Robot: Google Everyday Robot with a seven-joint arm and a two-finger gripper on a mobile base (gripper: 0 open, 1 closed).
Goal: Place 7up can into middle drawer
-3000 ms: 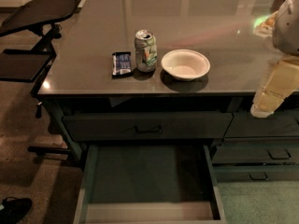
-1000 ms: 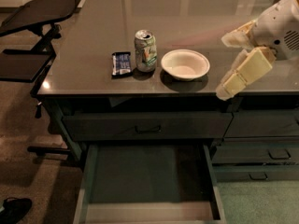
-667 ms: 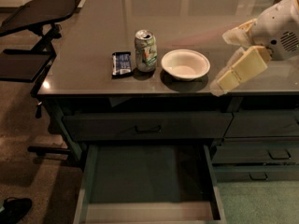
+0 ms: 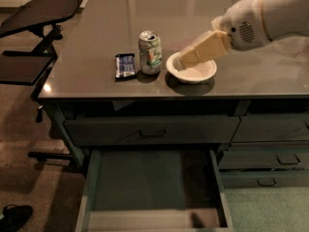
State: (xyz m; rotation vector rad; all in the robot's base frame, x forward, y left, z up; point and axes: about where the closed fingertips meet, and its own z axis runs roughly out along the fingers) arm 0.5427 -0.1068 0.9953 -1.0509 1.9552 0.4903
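The 7up can [image 4: 150, 52] stands upright on the dark desk top [image 4: 96, 42], silvery with green markings and a pull-tab top. My gripper [image 4: 186, 60], with pale yellow fingers [image 4: 205, 49], is open and empty. It hangs well above the white bowl [image 4: 192, 72], a short way right of the can and not touching it. The middle drawer [image 4: 149, 182] is pulled open below the desk's front edge. Its flat floor is bare.
A dark blue snack packet [image 4: 125, 65] lies just left of the can. A closed drawer with a black handle [image 4: 150, 129] sits above the open one. Narrower drawers [image 4: 275, 159] are at the right. A black stand [image 4: 43, 8] and a shoe [image 4: 14, 216] are at the left.
My gripper has moved left across the desk top, from the desk's right side to above the bowl, close to the can. The can, packet, bowl and drawer have not moved.
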